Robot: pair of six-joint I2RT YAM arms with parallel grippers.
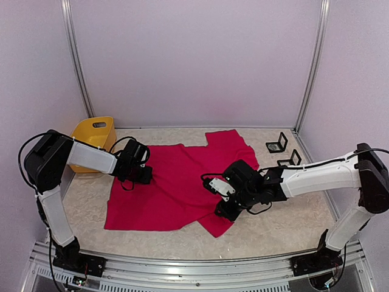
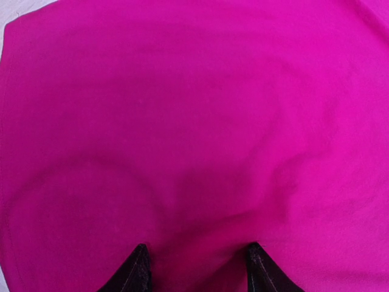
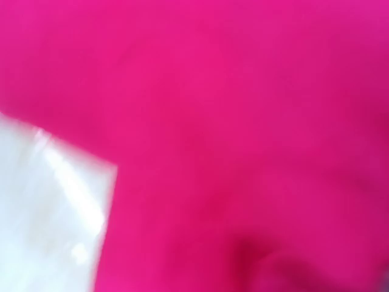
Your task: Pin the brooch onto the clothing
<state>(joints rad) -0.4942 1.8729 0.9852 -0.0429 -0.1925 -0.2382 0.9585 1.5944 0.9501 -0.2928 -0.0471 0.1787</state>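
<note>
The crimson-pink T-shirt point(image 1: 176, 188) is lying spread across the middle of the table point(image 1: 273, 225), filling the centre of the top view, with one sleeve reaching toward the upper right and a folded corner hanging toward the lower centre.

The left arm is reaching in from the left of the frame, and the left fingers point(image 2: 135, 275) are sitting on the shirt's left part. In the left wrist view the two dark tips are standing apart at the bottom of the frame and pressing down on the cloth. The fabric is puckering into soft creases between and above them.

The right arm is stretching in from the right, and the right fingers point(image 1: 225, 207) are lying low over the shirt's lower right part. The right wrist view is showing only blurred pink cloth and a pale patch at the lower left. Whether those fingers are apart or together cannot be told.

A yellow tub point(image 1: 94, 132) is standing at the upper left, beside the left arm. Two small black stands point(image 1: 277, 143) are sitting on the table at the upper right, clear of the shirt.
</note>
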